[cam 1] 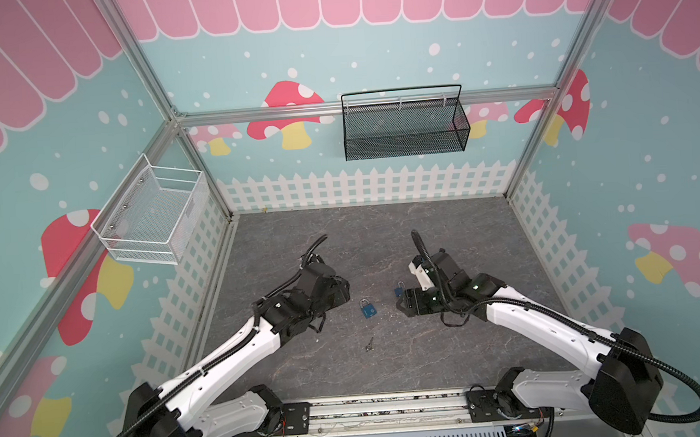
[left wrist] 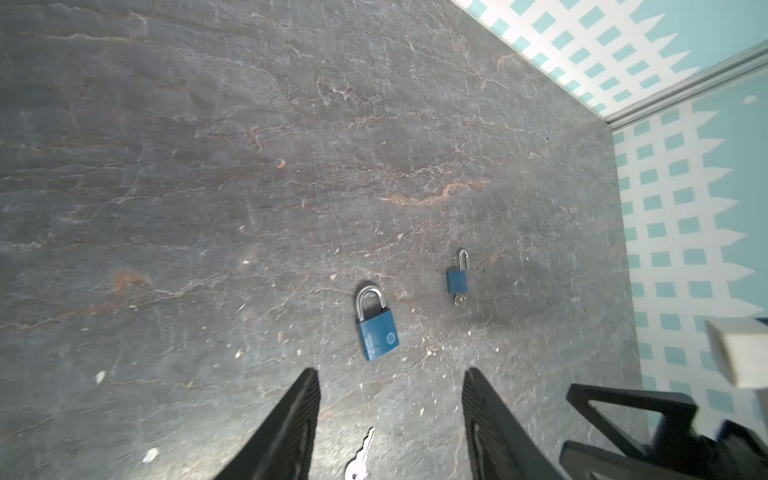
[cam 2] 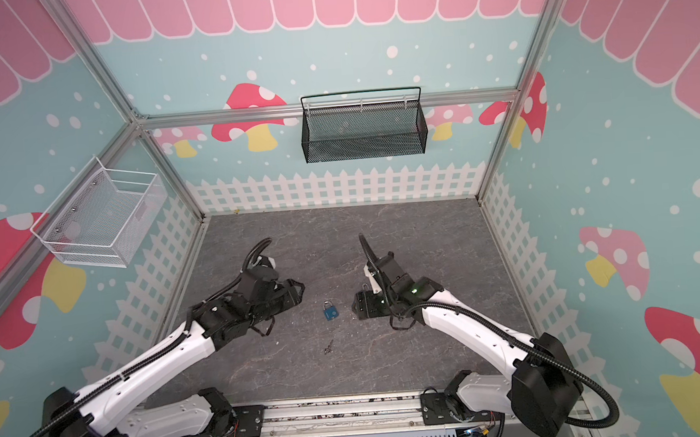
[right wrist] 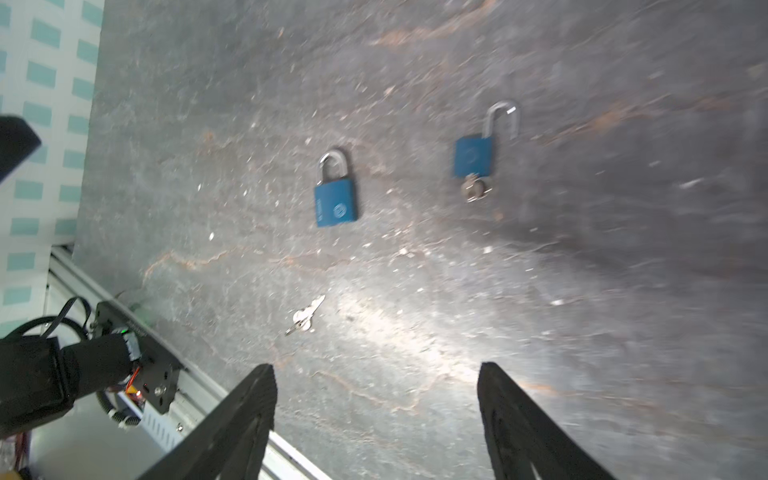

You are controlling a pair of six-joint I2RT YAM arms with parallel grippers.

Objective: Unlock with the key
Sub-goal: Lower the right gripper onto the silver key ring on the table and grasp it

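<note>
A blue padlock (cam 1: pixel 367 308) (cam 2: pixel 330 311) with its shackle shut lies flat mid-table between my two grippers. A smaller blue padlock (right wrist: pixel 476 156) (left wrist: pixel 457 280) lies beside it with its shackle swung open and a key (right wrist: pixel 473 189) in its keyhole. A loose silver key (cam 1: pixel 369 344) (left wrist: pixel 360 461) (right wrist: pixel 305 318) rests nearer the front edge. My left gripper (cam 1: pixel 345 289) (left wrist: pixel 390 372) hovers open left of the padlocks, empty. My right gripper (cam 1: pixel 400 304) (right wrist: pixel 376 365) stands open to their right, beside the small padlock, empty.
The dark stone-patterned table (cam 1: pixel 445 230) is walled by printed panels and aluminium framing. A black mesh basket (cam 1: pixel 403 124) hangs on the back wall and a white wire basket (cam 1: pixel 152 217) on the left wall. A metal rail (cam 1: pixel 385 413) runs along the front edge.
</note>
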